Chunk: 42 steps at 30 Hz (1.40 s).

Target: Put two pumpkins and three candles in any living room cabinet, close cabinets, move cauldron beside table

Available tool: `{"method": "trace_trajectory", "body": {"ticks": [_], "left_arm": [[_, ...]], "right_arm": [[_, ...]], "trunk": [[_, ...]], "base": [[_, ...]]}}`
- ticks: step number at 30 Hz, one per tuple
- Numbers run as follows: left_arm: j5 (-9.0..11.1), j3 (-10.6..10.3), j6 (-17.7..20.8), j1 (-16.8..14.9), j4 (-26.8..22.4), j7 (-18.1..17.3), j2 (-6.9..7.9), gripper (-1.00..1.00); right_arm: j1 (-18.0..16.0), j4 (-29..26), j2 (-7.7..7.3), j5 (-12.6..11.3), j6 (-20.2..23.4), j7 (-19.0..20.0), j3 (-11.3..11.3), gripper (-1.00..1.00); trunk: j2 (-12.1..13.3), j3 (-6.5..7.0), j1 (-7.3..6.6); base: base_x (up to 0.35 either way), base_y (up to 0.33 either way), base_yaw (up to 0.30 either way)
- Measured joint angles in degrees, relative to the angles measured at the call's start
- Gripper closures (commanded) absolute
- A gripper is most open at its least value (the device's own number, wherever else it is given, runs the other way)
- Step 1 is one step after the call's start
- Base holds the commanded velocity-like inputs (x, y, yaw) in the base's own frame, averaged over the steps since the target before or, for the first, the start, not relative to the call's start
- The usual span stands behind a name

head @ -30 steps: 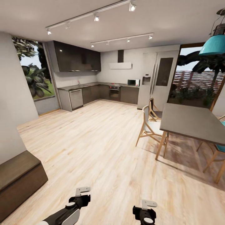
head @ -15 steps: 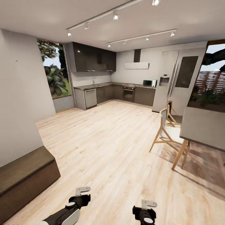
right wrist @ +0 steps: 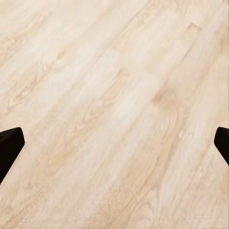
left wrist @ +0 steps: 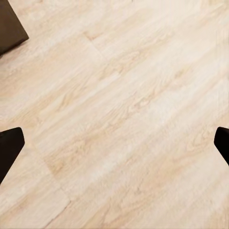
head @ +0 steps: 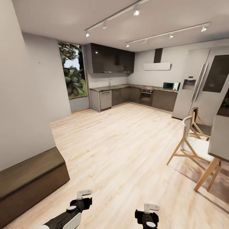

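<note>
While both grippers (left wrist: 114, 143) (right wrist: 114, 143) hang spread and empty, the cabinet (head: 30, 184) sits closed.

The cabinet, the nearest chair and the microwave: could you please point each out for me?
cabinet (head: 28, 168), head view, on its brown top.
chair (head: 197, 149), head view, on its pale seat.
microwave (head: 170, 85), head view, on its front.

Pale wood-plank floor (right wrist: 114, 105) between two dark, wide-apart claw fingertips (right wrist: 9, 145), apparently nothing held.
</note>
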Motion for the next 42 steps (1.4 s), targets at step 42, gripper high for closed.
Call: {"method": "trace_trajectory", "body": {"ticks": [42], "left_arm": [[-0.1, 0.0, -0.14, -0.01, -0.1, 0.01, -0.01, -1.0]], "right_arm": [[0.09, 0.03, 0.04, 0.0, 0.0, 0.0, 0.0, -1.0]], "trunk": [[0.0, 0.0, 0.02]], "base": [[0.023, -0.024, 0.292]]}}
